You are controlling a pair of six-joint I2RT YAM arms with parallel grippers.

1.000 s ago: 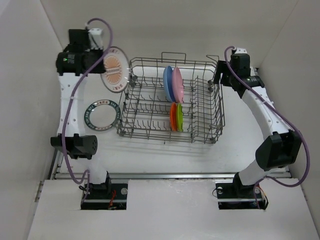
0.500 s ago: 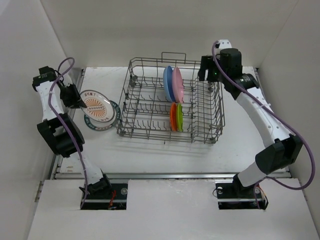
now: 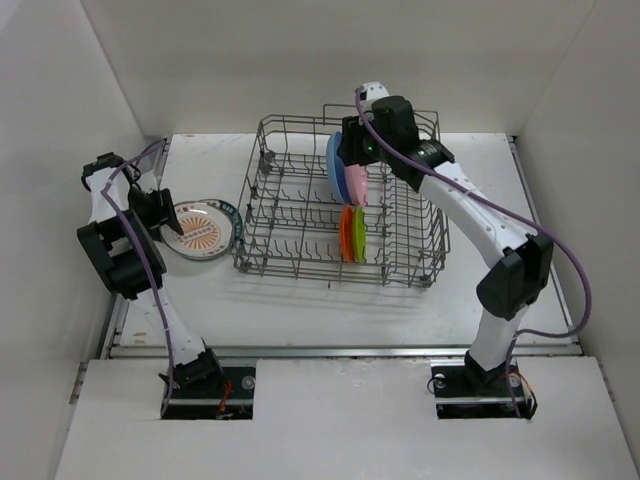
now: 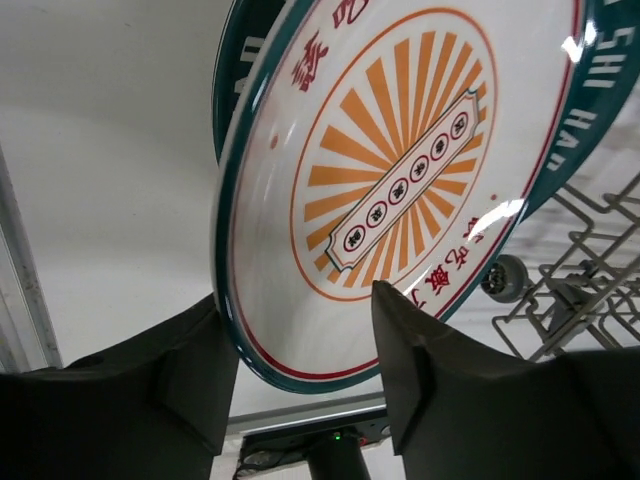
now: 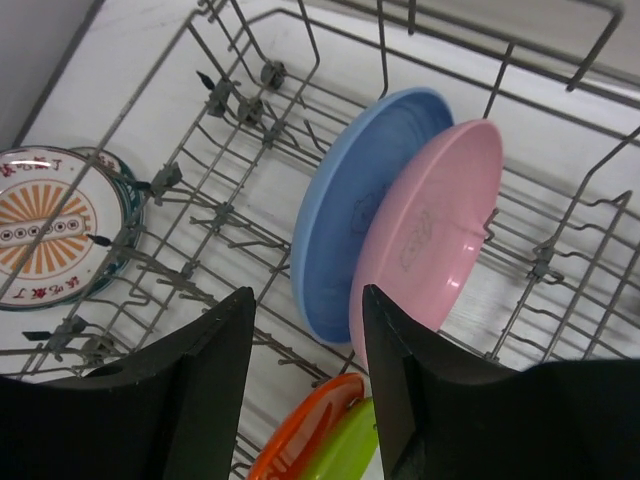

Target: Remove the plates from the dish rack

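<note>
Left gripper (image 3: 165,215) low at the left of the table (image 3: 300,300), beside the two unloaded plates. A second ago it held the sunburst plate (image 3: 200,228) up near the far-left corner of the dish rack (image 3: 285,225). That plate is now down on top of the teal-rimmed plate (image 3: 236,215), left of the rack and outside it. Left wrist view: fingers (image 4: 400,390) now well apart, one on each side of the sunburst plate's near rim, with a gap, not pinching it. Teal band of the lower plate (image 4: 612,70) shows beyond the upper plate's edge. Right gripper (image 3: 352,150) has swung left from the rack's far-right corner and now hangs over the far middle of the rack. It is above the blue plate (image 3: 332,170) and the pink plate (image 3: 356,185), which stand upright side by side. Right wrist view: fingers (image 5: 400,400) apart, with the edges of both plates showing in the gap. Whether either finger touches a plate, cannot tell. Orange plate (image 3: 346,232) and lime-green plate (image 3: 359,235) stand upright together nearer in the rack. All four plates in the rack sit where they were a second ago.
</note>
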